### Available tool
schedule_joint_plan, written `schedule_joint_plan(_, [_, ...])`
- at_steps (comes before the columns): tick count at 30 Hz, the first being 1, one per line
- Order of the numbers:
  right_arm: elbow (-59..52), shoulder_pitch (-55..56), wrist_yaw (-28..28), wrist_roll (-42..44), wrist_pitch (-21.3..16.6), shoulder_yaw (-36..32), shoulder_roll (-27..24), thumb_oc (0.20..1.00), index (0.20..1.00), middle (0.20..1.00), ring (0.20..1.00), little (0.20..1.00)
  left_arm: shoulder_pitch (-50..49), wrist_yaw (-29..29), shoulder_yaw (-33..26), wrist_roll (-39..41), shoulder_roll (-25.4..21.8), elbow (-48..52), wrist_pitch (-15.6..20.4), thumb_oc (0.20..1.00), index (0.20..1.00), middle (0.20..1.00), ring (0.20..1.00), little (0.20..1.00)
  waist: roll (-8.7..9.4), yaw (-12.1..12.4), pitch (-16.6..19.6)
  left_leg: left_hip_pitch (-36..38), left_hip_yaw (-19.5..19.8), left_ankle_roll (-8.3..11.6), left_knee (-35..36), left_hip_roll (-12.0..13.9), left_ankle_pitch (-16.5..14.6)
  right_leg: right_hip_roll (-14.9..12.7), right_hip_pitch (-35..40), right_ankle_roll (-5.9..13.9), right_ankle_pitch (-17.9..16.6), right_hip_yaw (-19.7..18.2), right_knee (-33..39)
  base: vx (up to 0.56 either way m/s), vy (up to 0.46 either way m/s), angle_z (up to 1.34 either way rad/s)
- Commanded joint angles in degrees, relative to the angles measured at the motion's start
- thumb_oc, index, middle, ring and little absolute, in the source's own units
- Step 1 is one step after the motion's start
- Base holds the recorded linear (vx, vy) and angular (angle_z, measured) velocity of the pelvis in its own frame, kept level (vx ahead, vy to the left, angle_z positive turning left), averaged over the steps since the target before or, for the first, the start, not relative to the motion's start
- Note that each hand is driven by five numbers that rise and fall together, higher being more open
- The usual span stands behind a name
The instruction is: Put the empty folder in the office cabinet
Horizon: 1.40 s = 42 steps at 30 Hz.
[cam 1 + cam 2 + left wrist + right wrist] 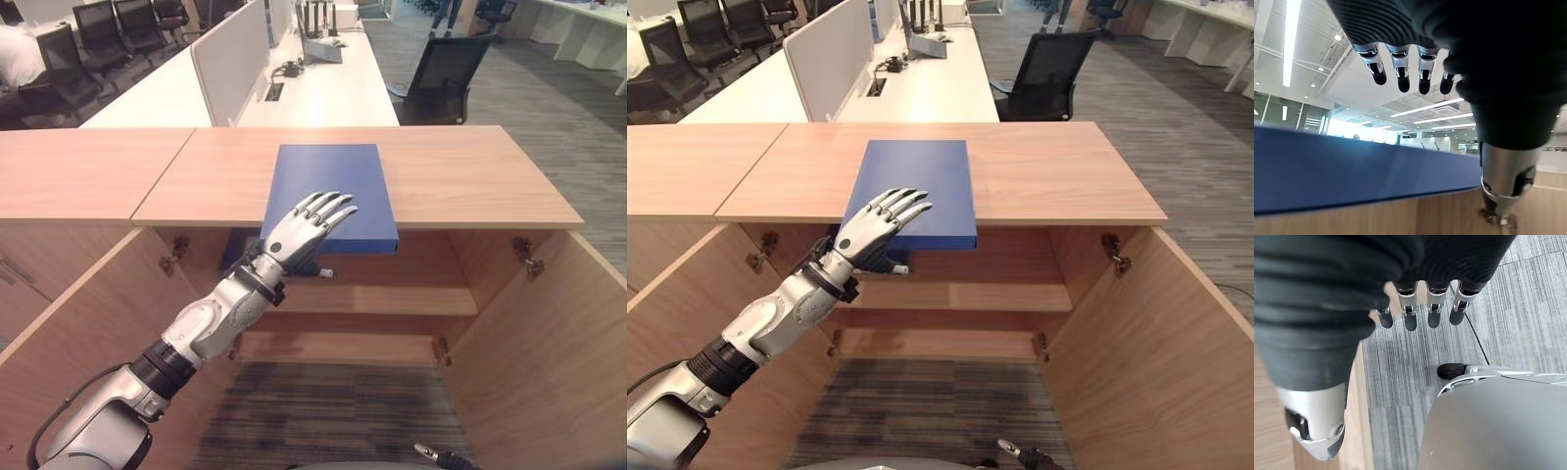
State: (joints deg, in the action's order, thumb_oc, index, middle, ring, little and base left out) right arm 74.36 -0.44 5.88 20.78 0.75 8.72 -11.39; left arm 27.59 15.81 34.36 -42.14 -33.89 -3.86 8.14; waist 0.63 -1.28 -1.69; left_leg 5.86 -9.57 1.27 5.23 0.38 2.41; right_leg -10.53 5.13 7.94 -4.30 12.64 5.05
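Left eye view: flat blue folder (333, 191) overhanging cabinet top (470, 176).

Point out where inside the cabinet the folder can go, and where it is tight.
The open cabinet has a bare shelf running right from the left hand to the right wall, and a bare lower shelf beneath. It is tight at the left front, where that hand reaches over the blue folder overhanging the top's edge.
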Motion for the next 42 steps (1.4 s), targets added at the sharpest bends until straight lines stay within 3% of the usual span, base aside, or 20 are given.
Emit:
schedule_joint_plan(1, [3.1,-2.8,1.1,-0.6,-0.1,1.7,1.5,1.0,1.0,1.0,1.0,1.0,9.8,2.6,0.2,-2.8,0.5,-3.0,-1.3,1.0,1.0,1.0,1.0,1.0,2.92,0.2,-0.5,-0.5,0.1,-0.19,-0.2,-0.6,-6.1,-5.3,0.3,5.78,-4.0,2.3,-0.5,0.0,0.0,0.0])
schedule_joint_plan(22, [4.8,-2.5,2.1,0.5,-0.3,2.0,2.3,1.0,1.0,1.0,1.0,1.0,12.6,7.5,2.6,-9.7,5.3,-12.3,-5.6,1.0,1.0,1.0,1.0,1.0,2.95,-0.7,-0.2,0.5,-0.4,-0.3,-0.2,-0.7,-6.6,-5.3,0.8,5.72,-3.6,1.6,-0.4,0.0,-0.001,-0.01])
schedule_joint_plan(42, [5.9,-2.1,3.1,2.0,-0.7,1.3,3.1,1.0,1.0,1.0,1.0,1.0,12.2,11.1,3.3,-13.9,6.6,-18.4,-9.2,1.0,1.0,1.0,1.0,1.0,3.17,-1.1,0.1,1.1,-0.7,-0.42,-0.2,-0.7,-6.8,-5.2,0.9,5.73,-3.7,1.1,-0.4,0.0,0.0,0.0])
